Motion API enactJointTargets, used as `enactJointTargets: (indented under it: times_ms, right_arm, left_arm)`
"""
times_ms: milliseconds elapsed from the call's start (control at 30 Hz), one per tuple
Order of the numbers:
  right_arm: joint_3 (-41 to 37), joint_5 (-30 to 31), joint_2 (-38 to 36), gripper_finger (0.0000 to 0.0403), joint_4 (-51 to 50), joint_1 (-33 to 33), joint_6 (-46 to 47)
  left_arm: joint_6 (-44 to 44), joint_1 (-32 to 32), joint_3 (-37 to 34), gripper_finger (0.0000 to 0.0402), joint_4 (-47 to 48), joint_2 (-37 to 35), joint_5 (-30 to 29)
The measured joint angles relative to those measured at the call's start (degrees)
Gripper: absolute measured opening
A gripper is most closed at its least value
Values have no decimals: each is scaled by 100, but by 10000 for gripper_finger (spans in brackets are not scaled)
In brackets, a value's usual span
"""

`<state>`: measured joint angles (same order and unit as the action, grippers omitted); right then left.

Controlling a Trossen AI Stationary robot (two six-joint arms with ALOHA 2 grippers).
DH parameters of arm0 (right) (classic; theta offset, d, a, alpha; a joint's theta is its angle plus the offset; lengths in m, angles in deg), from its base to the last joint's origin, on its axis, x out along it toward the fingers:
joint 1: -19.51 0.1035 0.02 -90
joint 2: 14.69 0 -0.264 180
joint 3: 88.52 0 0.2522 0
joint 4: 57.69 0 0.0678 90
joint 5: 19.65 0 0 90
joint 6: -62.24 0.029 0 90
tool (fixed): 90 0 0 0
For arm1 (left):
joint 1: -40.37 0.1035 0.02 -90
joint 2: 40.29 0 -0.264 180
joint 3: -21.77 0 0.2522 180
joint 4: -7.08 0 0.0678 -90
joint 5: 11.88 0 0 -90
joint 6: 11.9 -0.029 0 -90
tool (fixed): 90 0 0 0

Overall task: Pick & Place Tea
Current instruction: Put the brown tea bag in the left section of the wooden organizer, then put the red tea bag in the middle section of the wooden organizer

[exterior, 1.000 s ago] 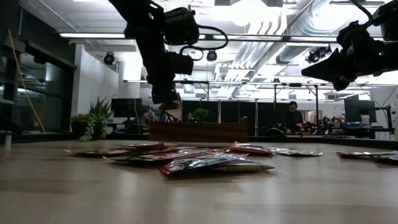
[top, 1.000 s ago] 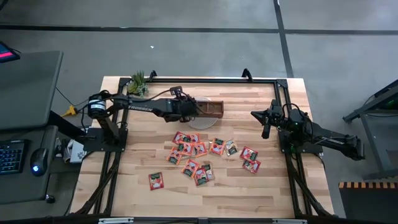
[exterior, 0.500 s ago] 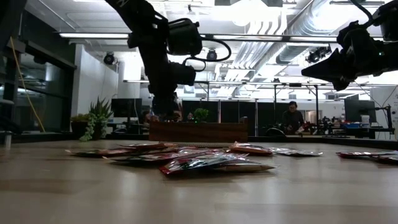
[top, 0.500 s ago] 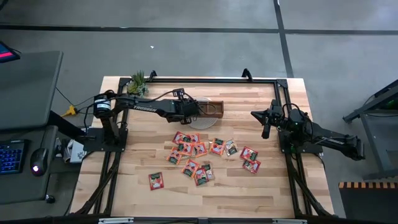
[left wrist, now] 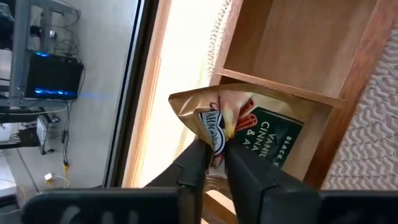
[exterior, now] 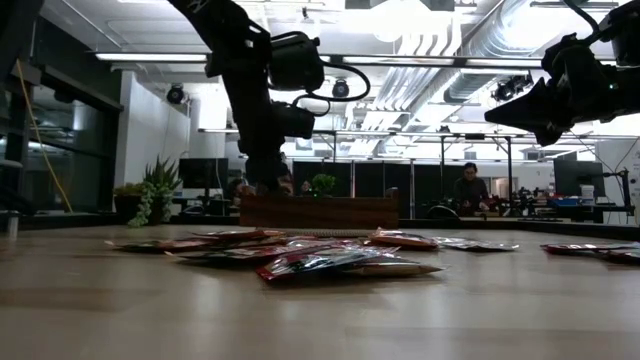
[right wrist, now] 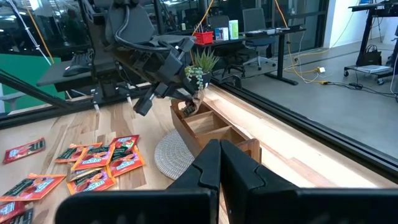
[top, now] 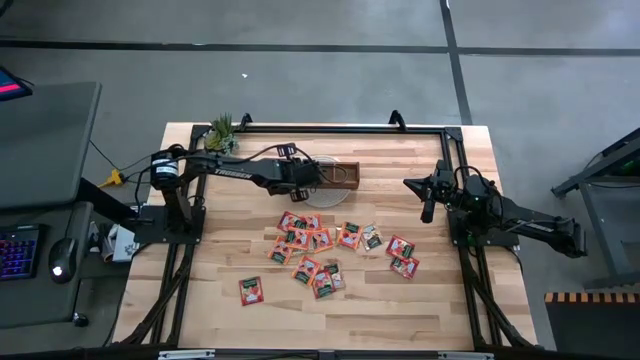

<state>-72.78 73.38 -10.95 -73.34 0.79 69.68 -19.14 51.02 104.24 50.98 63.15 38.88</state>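
The left hand (left wrist: pixel 214 163) is at the wooden tray (top: pixel 338 176) near the far edge of the tabletop (top: pixel 440 300), its two dark fingers (left wrist: pixel 194 163) pinched on the lower edge of one tea sachet (left wrist: pixel 249 127), with only a narrow gap between them. That sachet is tan and dark green, stands crumpled over the end compartment of the tray, and rests against the divider wall. Its print reads "BLACK" and parts of words, "CINNA" and "VANIL"; a round badge near the fingers cannot be read. In the right wrist view the left hand (right wrist: pixel 186 93) sits low over the tray end nearest the small potted plant (right wrist: pixel 200 62), and the tray stands partly on a round woven mat (right wrist: pixel 174 152). The right hand (top: pixel 428 205) is lifted off the tabletop near the right edge, its fingers pressed together and holding nothing. The other tea sachets (top: pixel 320 240), mostly red and orange with pale labels, lie scattered flat around the middle of the tabletop, one (top: pixel 251 290) apart toward the near left; their labels are too small to read.
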Motion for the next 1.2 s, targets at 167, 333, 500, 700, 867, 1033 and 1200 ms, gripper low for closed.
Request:
enactJointTargets:
  times_ms: [167, 333, 500, 700, 867, 1033, 1200]
  right_arm:
    - [0, 0, 0, 0, 0, -2, 0]
    - [0, 0, -1, 0, 0, 0, 0]
    - [0, 0, 0, 0, -1, -1, 0]
    - [0, 0, -2, 0, 0, -2, 0]
    - [0, 0, 0, 0, 0, -2, 0]
    - [0, 0, -1, 0, -1, 0, -2]
    - [0, 0, 0, 0, -2, -2, 0]
  left_arm:
    - [6, 0, 0, 99, 33, 0, -212]
    - [18, 0, 0, 122, 94, 0, -633]
    - [17, -5, 0, 145, 154, 0, -509]
    - [12, -17, 0, 179, 156, 0, -513]
    - [-36, -16, 0, 210, 157, 0, -670]
    - [-326, -17, 0, 233, 160, 0, -969]
    - [-166, -65, 330, 237, 837, -22, -948]
